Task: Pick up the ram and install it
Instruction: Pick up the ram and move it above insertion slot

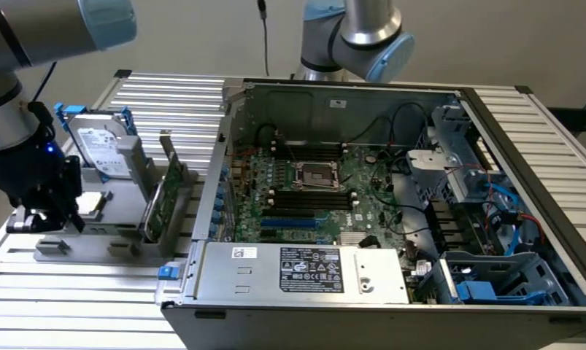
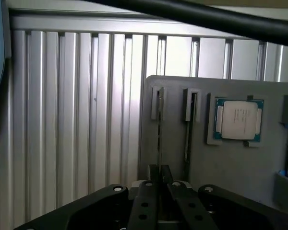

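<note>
Wrist view first: we see the gripper [image 2: 160, 168] low over a grey holder [image 2: 173, 153], its fingers [image 2: 153, 175] drawn together on the ram [image 2: 159, 136] — a thin stick seen edge-on, lifted from a slot [image 2: 157, 103] near the holder's edge. We read the fingers as clamped on it, with the ram lifted out of the slot. Just beside it a second thin board [image 2: 188, 139] stands in the neighbouring slot, and past that a CPU [image 2: 239, 120] lies flat in its recess. A ribbed table [image 2: 77, 120] runs along the holder's edge.

From the exterior view the gripper [image 1: 51, 219] hangs over the holder [image 1: 112, 230] at the exterior view's left end, just beside the CPU [image 1: 90, 204]. Farther back on the holder stands a drive [image 1: 103, 149] with blue rails, and toward the exterior view's right a green card [image 1: 168, 186] stands upright. The holder rests on the table [image 1: 79, 292] — and to the exterior view's right lies the open case [image 1: 526, 146], its board [image 1: 312, 182] facing up
</note>
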Robot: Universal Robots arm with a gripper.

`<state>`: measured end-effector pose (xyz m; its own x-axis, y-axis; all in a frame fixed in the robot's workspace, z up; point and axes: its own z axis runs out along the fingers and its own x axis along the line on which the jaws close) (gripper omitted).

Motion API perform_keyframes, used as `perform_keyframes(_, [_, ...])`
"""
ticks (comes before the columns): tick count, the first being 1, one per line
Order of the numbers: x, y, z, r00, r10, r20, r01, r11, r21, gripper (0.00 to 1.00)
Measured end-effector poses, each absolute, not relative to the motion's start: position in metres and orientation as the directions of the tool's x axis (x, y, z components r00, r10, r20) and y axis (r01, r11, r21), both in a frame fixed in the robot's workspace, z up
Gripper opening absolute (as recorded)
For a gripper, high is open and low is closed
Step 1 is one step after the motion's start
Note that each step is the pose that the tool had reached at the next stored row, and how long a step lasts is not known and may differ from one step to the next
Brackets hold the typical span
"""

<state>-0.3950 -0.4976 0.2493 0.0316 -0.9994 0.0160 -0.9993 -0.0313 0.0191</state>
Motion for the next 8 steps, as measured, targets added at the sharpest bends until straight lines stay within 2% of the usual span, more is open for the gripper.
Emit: perform_keyframes(8, [-0.394, -0.496, 0.280, 0.019, -1.000, 0.016, -1.000, -0.019, 0.019, 0.14])
